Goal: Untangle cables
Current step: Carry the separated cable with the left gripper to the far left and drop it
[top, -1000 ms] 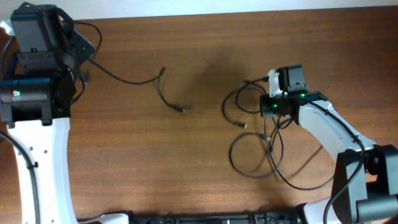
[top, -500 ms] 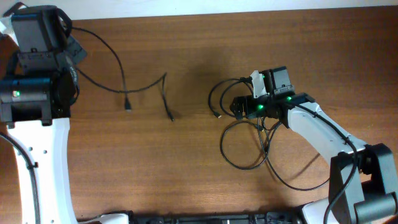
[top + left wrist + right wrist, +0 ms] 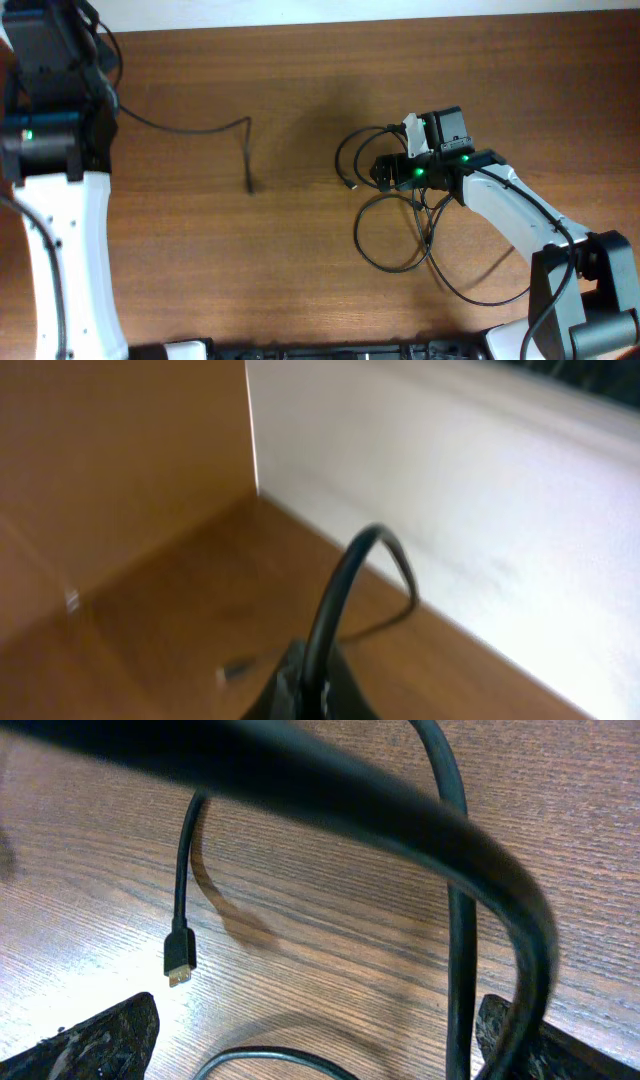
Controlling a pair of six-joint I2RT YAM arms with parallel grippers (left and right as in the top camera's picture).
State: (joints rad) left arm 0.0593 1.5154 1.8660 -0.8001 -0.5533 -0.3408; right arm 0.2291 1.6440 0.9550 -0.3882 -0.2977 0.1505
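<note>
At the far left of the overhead view, the left arm reaches to the top corner of the wooden table. Its wrist view shows the left gripper closed tight on one black cable, which arches up out of the fingers and drops back to the wood. From above, this cable runs rightward from the gripper and bends sharply left of the table's middle. It then heads straight toward the near edge and ends in a small plug. It lies well apart from the other cords.

Right of centre lie the other cables in loose overlapping loops. A smaller loop on the left ends in a gold-tipped plug end resting on the wood, and larger loops spread toward the near edge. The right gripper sits over the upper part of these loops, pointing left. Its wrist view shows its fingers spread wide at both lower corners, clamping nothing. A cord passes down between them close to the right finger, and the gold-tipped plug end lies just ahead on the table. A thick, blurred black cord crosses the top of that view; I cannot tell which one it is.
</note>
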